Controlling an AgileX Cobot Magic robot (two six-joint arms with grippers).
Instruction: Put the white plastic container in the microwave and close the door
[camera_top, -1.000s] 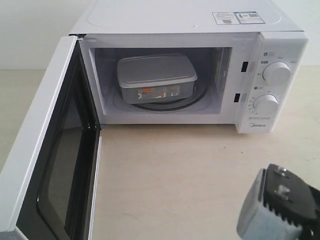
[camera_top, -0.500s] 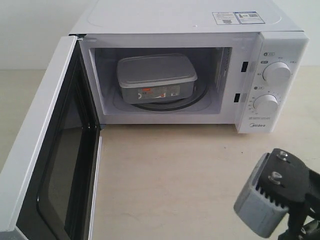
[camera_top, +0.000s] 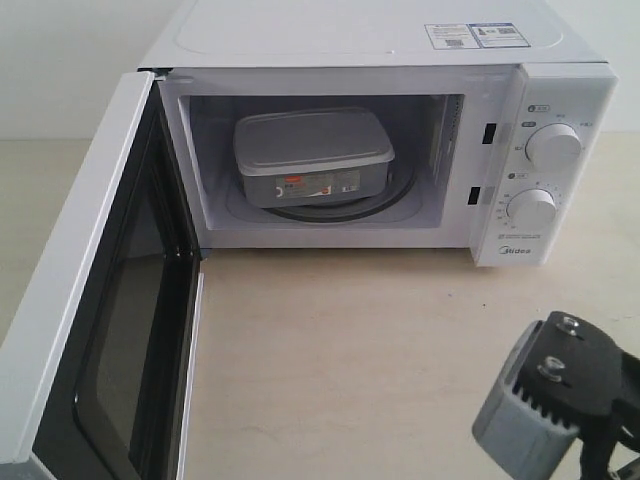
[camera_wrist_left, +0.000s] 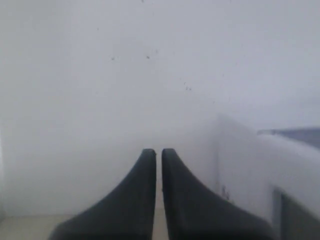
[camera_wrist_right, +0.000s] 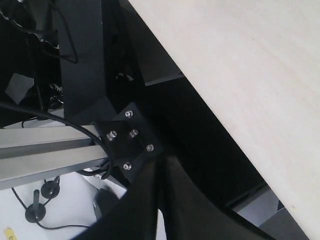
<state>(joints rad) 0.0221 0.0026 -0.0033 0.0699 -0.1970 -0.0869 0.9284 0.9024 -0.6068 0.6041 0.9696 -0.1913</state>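
Already white translucent plastic container (camera_top: 312, 155) sits inside white boxy microwave (camera_top: 560, 90). White door with dark window (camera_top: 120, 330) stands open at left; left jaws clenched, empty, likely nearer it; right jaws clenched too.

This looks like a robotics lab test bench: a white boxy countertop microwave (camera_top: 330, 30) stands on a pale beige wood-look tabletop (camera_top: 350, 340) before a bare white wall (camera_top: 60, 60), and beside the table edge show a silver aluminium frame rail (camera_wrist_right: 45, 150), a black screwed bracket (camera_wrist_right: 131, 142) and loose black cables (camera_wrist_right: 20, 107).
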